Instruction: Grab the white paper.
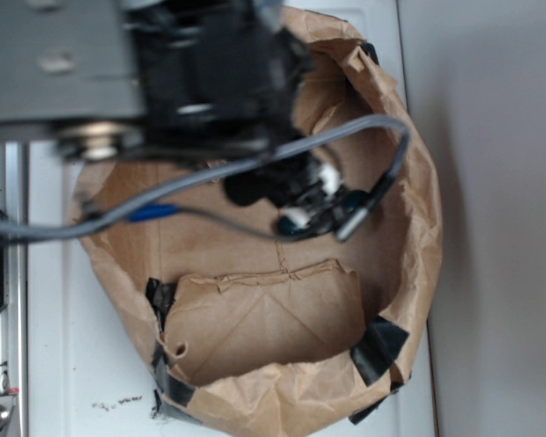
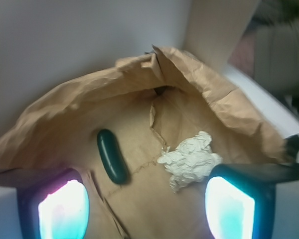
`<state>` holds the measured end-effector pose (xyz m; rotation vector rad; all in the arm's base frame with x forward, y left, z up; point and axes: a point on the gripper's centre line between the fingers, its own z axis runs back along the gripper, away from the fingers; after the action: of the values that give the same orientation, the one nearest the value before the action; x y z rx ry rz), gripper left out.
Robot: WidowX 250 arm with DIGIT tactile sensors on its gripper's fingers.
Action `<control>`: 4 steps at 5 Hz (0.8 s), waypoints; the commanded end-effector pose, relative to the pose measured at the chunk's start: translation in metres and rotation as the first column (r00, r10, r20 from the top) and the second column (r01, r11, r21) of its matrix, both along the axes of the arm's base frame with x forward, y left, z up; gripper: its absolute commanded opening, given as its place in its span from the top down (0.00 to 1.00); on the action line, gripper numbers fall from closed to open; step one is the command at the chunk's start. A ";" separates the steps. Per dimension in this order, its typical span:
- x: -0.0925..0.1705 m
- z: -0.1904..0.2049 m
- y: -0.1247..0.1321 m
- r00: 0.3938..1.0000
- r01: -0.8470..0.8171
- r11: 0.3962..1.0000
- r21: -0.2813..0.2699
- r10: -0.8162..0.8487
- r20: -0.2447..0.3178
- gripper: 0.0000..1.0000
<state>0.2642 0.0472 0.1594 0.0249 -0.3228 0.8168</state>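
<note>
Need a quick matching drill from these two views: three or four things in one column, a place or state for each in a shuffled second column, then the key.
Things
1. crumpled white paper wad
2. dark green cucumber
3. brown paper bag
4. gripper

Places or states
A. open, fingers spread at both lower corners of the wrist view
B. lying left of the centre crease on the bag floor
C. holds both loose items, rim patched with black tape
D. lying right of the crease, beside the right finger

Pairs: 1-D, 2-B, 3-C, 4-A
</note>
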 end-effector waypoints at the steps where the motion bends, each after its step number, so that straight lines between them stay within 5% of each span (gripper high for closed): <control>1: 0.004 0.008 0.018 0.979 -0.203 0.976 -0.076 0.204 0.004 0.00; 3: -0.006 0.000 0.024 0.959 -0.275 0.954 -0.121 0.281 0.036 0.00; 4: -0.005 -0.015 0.023 0.882 -0.456 0.884 -0.098 0.464 0.079 0.00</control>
<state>0.2633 0.0713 0.1333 0.0091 -0.3464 1.3190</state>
